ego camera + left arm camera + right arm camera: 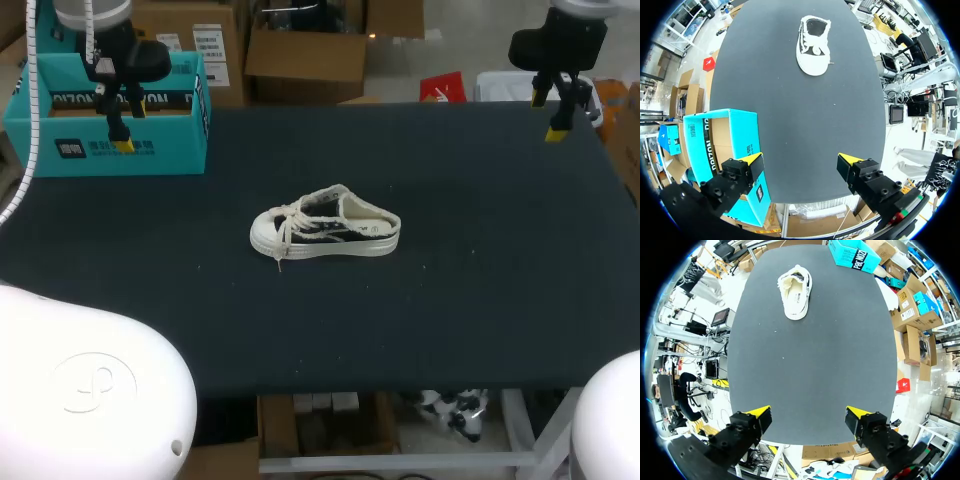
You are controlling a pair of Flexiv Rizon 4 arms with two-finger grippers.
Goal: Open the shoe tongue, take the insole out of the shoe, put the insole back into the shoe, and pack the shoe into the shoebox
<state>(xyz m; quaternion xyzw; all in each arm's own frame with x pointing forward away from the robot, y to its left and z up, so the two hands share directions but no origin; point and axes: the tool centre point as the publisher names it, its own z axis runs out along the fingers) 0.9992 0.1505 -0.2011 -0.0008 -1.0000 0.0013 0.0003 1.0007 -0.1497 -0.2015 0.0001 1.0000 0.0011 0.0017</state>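
Overhead, the left gripper (119, 135) hangs by the teal shoebox (60, 150), the right gripper (549, 115) over the far right corner of the table (480, 290), the shoe (325, 226) lying in its middle. Left wrist: fingers (753, 162) spread wide, empty, shoe well ahead. Right wrist: likewise wide, empty.

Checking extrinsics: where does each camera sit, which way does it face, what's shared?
Head: above, behind, looking down on table; left end effector, right end effector at far corners.
Left wrist: on left arm, facing shoe across table; left end effector open.
Right wrist: likewise on right arm; right end effector open.
Shared: shoe and shoebox in all.
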